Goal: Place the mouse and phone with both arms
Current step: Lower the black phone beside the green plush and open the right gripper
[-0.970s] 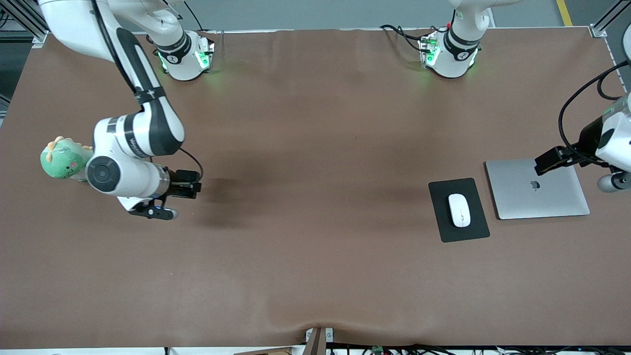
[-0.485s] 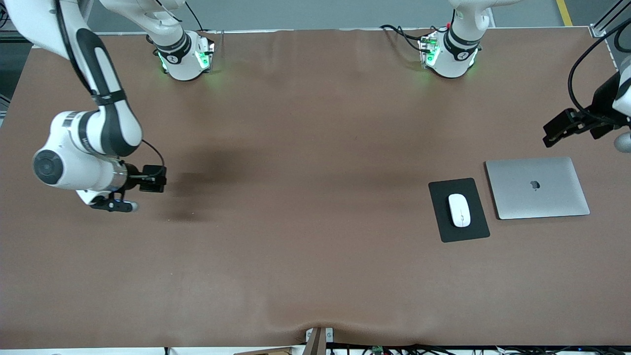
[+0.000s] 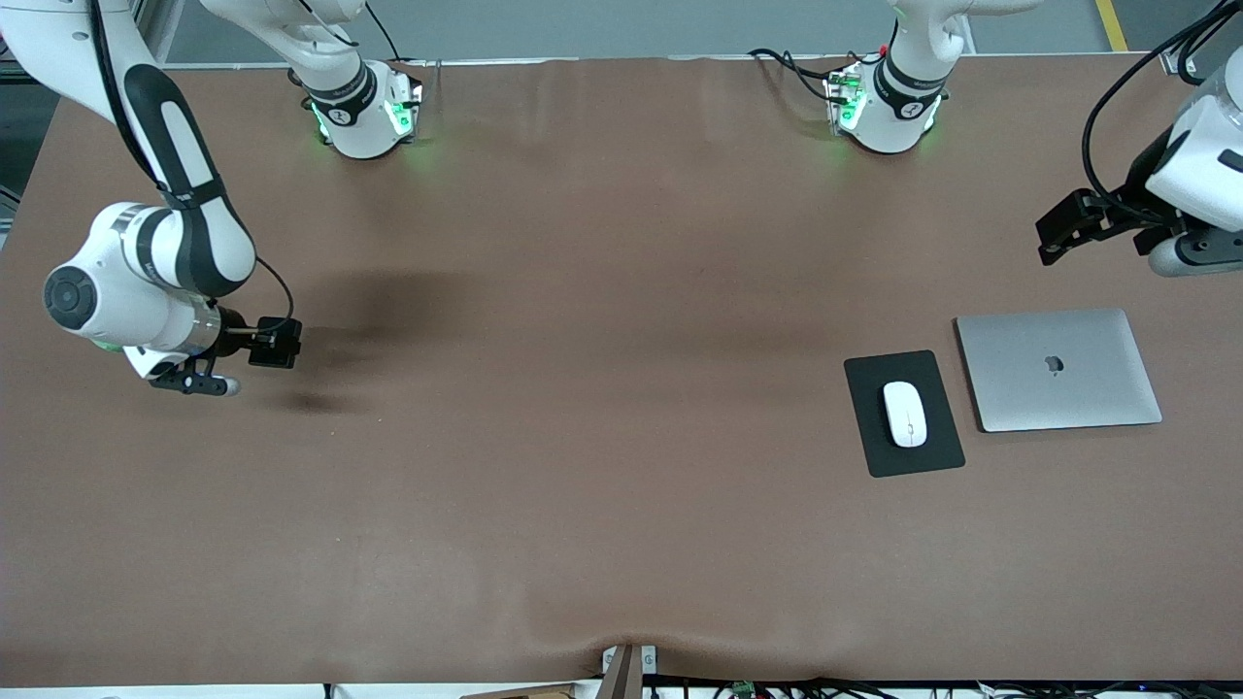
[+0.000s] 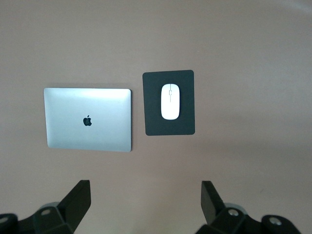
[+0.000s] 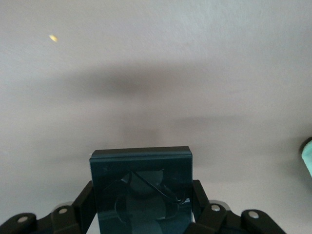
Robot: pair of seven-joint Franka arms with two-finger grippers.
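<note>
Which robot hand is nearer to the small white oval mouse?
Left. The left hand hangs near the white oval mouse, above the silver laptop; the right hand is at the table's right-arm end.

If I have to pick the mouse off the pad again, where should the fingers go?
Come straight down on the mouse and close across its narrow width, on the two long sides at mid-length. It lies flat on the black pad, its long axis parallel to the pad's long edges, with free margin either side. The laptop sits clear.

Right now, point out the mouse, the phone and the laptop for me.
mouse [image 3: 904, 414], front view, middle of its white shell.
phone [image 5: 141, 190], right wrist view, glossy face, held in the right gripper.
laptop [image 3: 1058, 369], front view, middle of its closed silver lid.
</note>
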